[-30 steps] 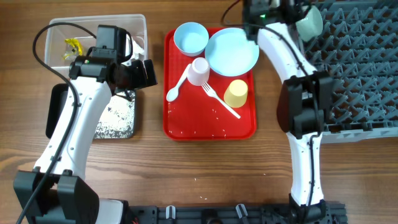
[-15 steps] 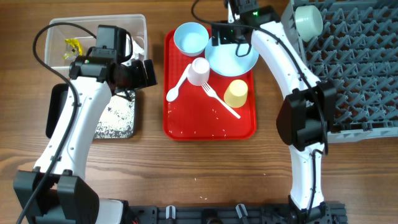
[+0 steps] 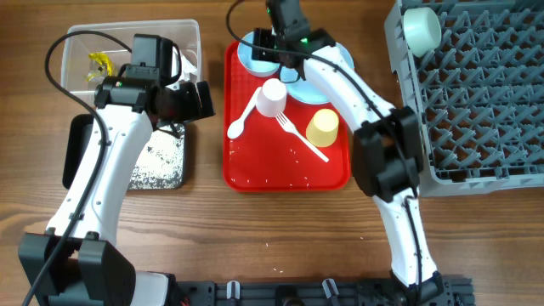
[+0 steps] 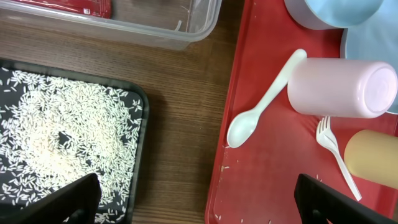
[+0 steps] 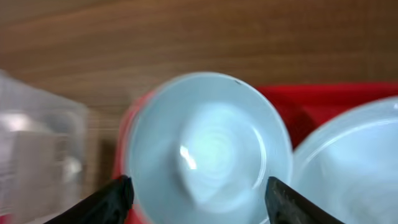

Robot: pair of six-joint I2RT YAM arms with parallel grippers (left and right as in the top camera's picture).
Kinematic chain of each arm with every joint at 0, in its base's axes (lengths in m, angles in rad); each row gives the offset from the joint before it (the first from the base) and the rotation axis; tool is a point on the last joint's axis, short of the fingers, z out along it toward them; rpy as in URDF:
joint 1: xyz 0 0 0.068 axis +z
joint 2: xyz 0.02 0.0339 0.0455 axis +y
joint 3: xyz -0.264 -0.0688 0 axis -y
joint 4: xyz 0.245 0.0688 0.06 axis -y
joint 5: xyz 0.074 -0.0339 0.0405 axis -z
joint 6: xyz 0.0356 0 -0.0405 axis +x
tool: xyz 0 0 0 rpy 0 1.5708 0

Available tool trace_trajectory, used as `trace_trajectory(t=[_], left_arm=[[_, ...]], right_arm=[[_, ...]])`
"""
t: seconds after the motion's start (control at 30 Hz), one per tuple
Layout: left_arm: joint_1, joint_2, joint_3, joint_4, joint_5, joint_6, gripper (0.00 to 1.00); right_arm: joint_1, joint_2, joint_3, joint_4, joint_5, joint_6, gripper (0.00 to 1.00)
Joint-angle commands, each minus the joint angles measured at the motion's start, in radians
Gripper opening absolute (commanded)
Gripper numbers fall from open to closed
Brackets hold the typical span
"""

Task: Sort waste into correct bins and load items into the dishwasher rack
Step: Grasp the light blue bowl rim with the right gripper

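My right gripper (image 3: pixel 270 44) (image 5: pixel 204 200) is open and hovers over a light-blue bowl (image 3: pixel 246 54) (image 5: pixel 208 146) at the back left of the red tray (image 3: pixel 255 166), with one finger on each side of the bowl. Next to the bowl lies the light-blue plate (image 3: pixel 333 81) (image 5: pixel 357 162). On the tray are a pink cup upside down, a yellow cup (image 3: pixel 323 127), a white spoon (image 3: pixel 242 119) (image 4: pixel 261 102) and a fork (image 3: pixel 302 138) (image 4: pixel 333 149). My left gripper (image 3: pixel 191 100) (image 4: pixel 199 205) is open and empty between the black tray and the red tray.
The black tray (image 3: pixel 161 161) (image 4: pixel 62 143) holds rice grains. The clear tub (image 3: pixel 127 34) (image 4: pixel 155 28) holds a yellow wrapper (image 3: pixel 100 64). The grey rack (image 3: pixel 476 102) stands at the right with a pale bowl (image 3: pixel 422 27) at its back left corner. Stray grains lie on the red tray.
My right arm has swung left from the rack, leaving the pale bowl there, to above the bowl on the red tray. The left arm has not moved.
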Motion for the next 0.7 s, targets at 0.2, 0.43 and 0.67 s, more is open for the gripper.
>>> trace_trajectory(t=[0.2, 0.43, 0.67], left_arm=[[0.003, 0.008, 0.005, 0.002, 0.012, -0.013, 1.00], [0.003, 0.008, 0.005, 0.002, 0.012, -0.013, 1.00], [0.003, 0.008, 0.005, 0.002, 0.012, -0.013, 1.00]], right_arm=[[-0.011, 0.045, 0.003, -0.011, 0.182, 0.031, 0.67], [-0.010, 0.085, 0.003, 0.002, 0.137, 0.031, 0.53], [-0.010, 0.101, 0.003, 0.037, 0.101, 0.029, 0.26]])
